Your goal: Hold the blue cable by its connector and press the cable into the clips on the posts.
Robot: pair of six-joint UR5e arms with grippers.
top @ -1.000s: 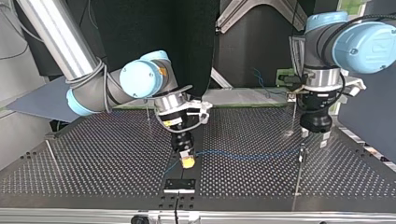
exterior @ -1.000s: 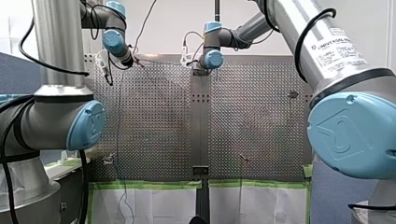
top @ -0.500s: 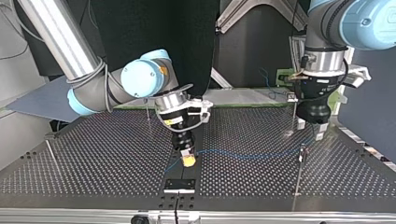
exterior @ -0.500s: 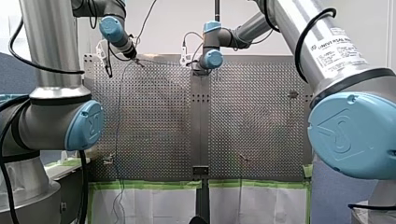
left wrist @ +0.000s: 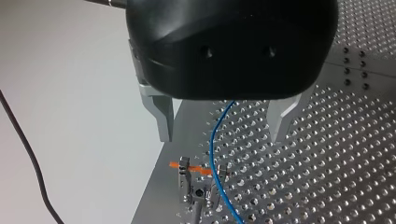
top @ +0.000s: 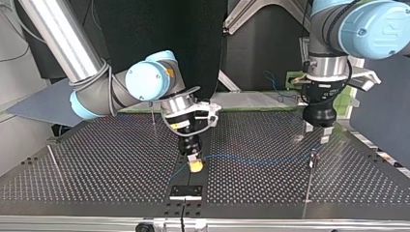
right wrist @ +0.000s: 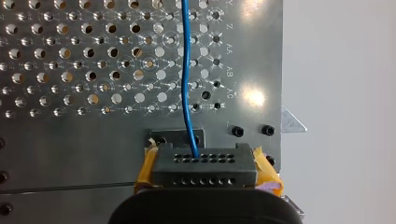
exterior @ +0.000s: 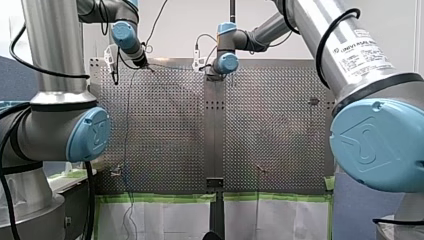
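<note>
Blue cable (top: 256, 162) stretches low across a perforated metal counter (top: 96, 164), seen from the top view. It runs from my right hand (top: 195, 166) near the counter's middle to a thin upright post (top: 312, 159) towards that view's right.

My right hand points down at the counter. In the right wrist view its yellow pads (right wrist: 145, 175) are clamped on either side of a black block connector (right wrist: 205, 165) with rows of small holes. The cable leaves the top face of the connector and leads straight ahead over the perforated plate.

My left hand (top: 317, 131) hangs above the counter, just behind and above the post in the top view. In the left wrist view its two metal fingers (left wrist: 161, 116) stand well apart and grip nothing. The cable comes out from under the black body of the hand and drops between the fingers without touching either.

Below the fingers, the cable passes between the two upright prongs of a small metal clip (left wrist: 187, 179), which carries an orange strip across its top. Whether the cable is fully seated in the clip cannot be told.
</note>
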